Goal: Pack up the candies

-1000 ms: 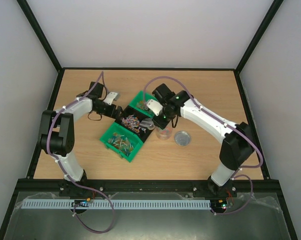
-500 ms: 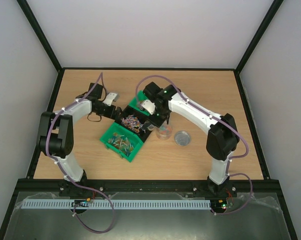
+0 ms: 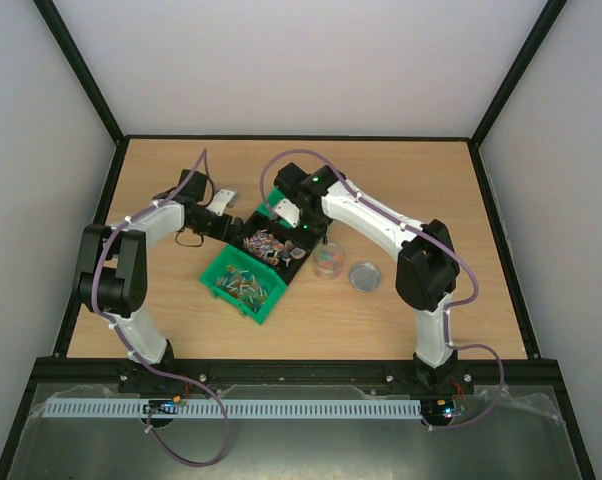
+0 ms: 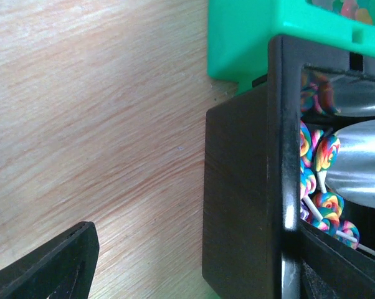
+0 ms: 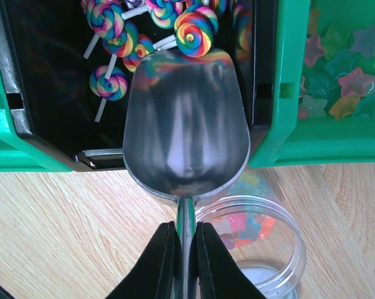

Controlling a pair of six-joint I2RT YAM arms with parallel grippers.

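Observation:
The candies are rainbow lollipops [image 5: 197, 28] in a black bin [image 3: 281, 262] and star-shaped sweets [image 5: 343, 62] in a green bin [image 5: 287, 93] beside it. My right gripper [image 5: 186, 233] is shut on the handle of a metal scoop [image 5: 186, 131], also seen from above [image 3: 299, 228]. The scoop is empty and hangs over the black bin's near edge. A clear jar [image 5: 281, 249] just behind the scoop holds several star sweets. My left gripper [image 4: 194, 261] is open, with the black bin's wall [image 4: 243, 187] between its fingers.
A second green bin [image 3: 243, 285] with sweets sits in front of the black one. The jar [image 3: 328, 260] stands right of the bins, with a round silver lid [image 3: 364, 277] beside it. The left arm's cable loops near the bins.
My right gripper has moved slightly left, with the scoop still over the black bin. The left arm has not moved.

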